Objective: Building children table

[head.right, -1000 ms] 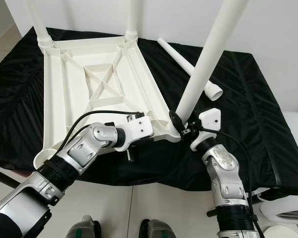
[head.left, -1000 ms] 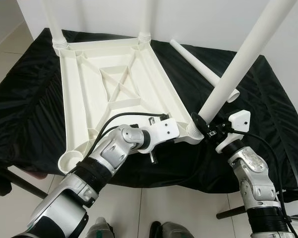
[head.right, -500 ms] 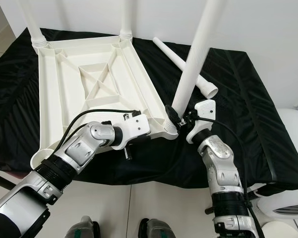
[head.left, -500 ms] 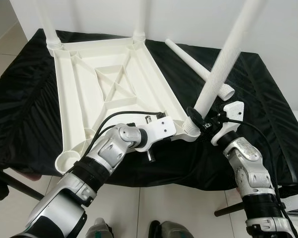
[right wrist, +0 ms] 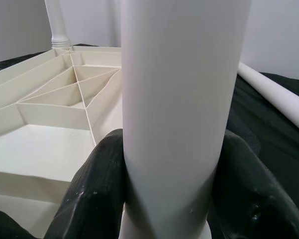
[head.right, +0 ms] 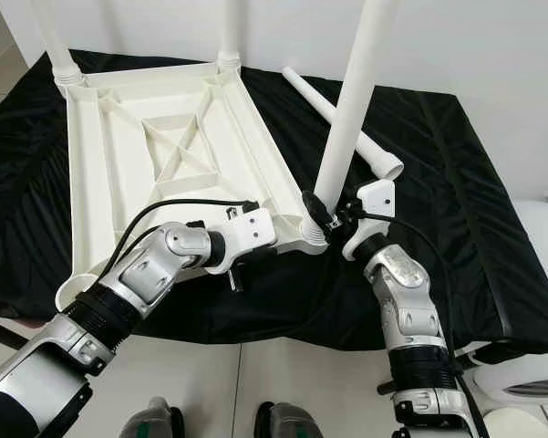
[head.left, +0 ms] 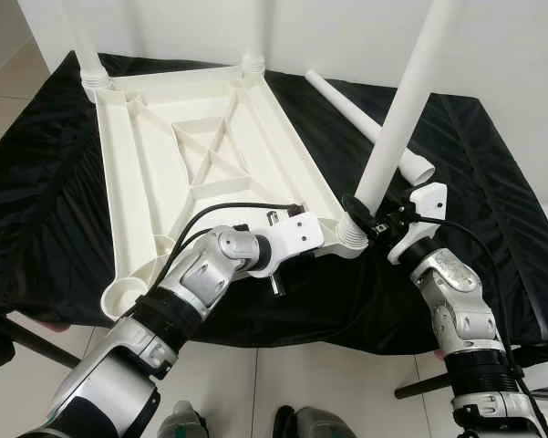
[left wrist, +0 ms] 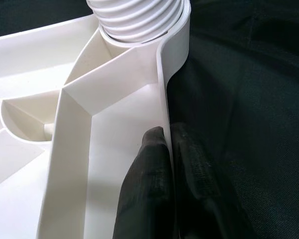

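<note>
A white plastic tabletop (head.left: 201, 155) lies upside down on a black cloth, ribs facing up. Two white legs stand in its far corner sockets. A third white leg (head.left: 403, 100) rises from the near right corner socket (head.left: 354, 235). My right gripper (head.left: 363, 215) is shut on this leg just above the socket, with its black fingers (right wrist: 97, 189) on both sides of the tube. My left gripper (left wrist: 171, 164) is shut on the tabletop's thin side rim (left wrist: 164, 94) close to that same corner. A fourth leg (head.left: 365, 126) lies loose on the cloth behind the right arm.
The black cloth (head.left: 492, 173) covers a low stand; its front edge hangs over the white tiled floor (head.left: 283, 379). A white wall stands behind. The empty near left socket (head.left: 126, 296) sits at the cloth's front edge. A white round object (head.right: 533, 383) sits at the lower right.
The leg in my right gripper has tilted from leaning right to nearly upright in its socket. The head camera has shifted slightly. My left gripper stays on the rim.
</note>
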Robot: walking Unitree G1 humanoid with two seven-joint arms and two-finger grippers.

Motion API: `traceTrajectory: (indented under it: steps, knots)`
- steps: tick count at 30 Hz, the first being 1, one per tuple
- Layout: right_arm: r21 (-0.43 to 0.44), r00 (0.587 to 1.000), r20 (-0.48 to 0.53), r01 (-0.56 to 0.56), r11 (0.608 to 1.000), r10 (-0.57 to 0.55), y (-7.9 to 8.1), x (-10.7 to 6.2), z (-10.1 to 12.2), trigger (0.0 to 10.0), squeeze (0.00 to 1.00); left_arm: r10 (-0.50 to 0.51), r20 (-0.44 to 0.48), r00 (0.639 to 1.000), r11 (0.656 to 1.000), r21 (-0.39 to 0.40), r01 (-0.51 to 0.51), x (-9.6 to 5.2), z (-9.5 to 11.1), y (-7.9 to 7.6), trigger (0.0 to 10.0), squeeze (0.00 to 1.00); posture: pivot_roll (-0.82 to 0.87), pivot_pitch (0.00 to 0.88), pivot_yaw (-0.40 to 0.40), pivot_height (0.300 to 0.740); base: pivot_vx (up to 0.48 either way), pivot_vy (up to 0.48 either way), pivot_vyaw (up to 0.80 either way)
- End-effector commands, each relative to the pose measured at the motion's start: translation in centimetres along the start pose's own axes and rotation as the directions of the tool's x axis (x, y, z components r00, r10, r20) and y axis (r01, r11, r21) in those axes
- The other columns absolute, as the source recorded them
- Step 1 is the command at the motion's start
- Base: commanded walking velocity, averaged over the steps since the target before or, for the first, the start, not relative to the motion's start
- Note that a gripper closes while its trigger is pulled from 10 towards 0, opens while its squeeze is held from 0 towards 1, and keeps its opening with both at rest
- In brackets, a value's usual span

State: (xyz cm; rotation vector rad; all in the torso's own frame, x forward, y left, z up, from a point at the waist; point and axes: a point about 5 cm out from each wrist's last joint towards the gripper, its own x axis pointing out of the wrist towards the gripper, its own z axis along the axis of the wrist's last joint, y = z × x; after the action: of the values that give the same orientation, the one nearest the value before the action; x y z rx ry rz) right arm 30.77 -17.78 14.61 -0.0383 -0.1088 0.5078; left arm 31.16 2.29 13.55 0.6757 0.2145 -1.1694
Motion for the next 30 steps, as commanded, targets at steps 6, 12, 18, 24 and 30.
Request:
traceTrajectory:
  steps: [6,12,18,24,30]
  knots:
    - [0.06,0.982,-0.179,0.073,0.996,-0.061,0.8,-0.9,-3.9,10.0,0.0,0.011,-0.029,1.0,1.0,0.03,-0.01,0.0,-0.2,0.0,10.0,0.0,0.03,0.081,-0.043,0.74,0.0,0.0,0.0]
    - [0.057,0.984,-0.14,0.12,0.991,-0.111,1.7,-0.4,-3.5,10.0,0.0,0.009,-0.03,1.0,0.999,0.031,-0.009,-0.1,-0.3,0.0,10.0,0.0,0.03,0.08,-0.042,0.74,0.0,0.0,0.0]
    - [0.064,0.983,-0.076,0.17,0.983,-0.165,2.9,0.8,-2.4,10.0,0.0,0.008,-0.028,1.0,0.999,0.035,-0.007,-0.1,-0.2,0.0,10.0,0.0,0.03,0.078,-0.039,0.74,0.0,0.0,0.0]
    - [0.075,0.978,-0.038,0.208,0.975,-0.206,3.5,1.4,-1.6,10.0,0.0,0.008,-0.029,1.0,0.999,0.037,-0.007,-0.1,-0.2,0.0,10.0,0.0,0.03,0.079,-0.041,0.74,0.0,0.0,0.0]
    - [0.075,0.977,-0.015,0.213,0.974,-0.213,4.5,1.7,-1.1,10.0,0.0,0.009,-0.03,1.0,0.999,0.036,-0.008,-0.2,-0.2,0.1,10.0,0.0,0.03,0.08,-0.041,0.74,0.0,0.0,0.0]
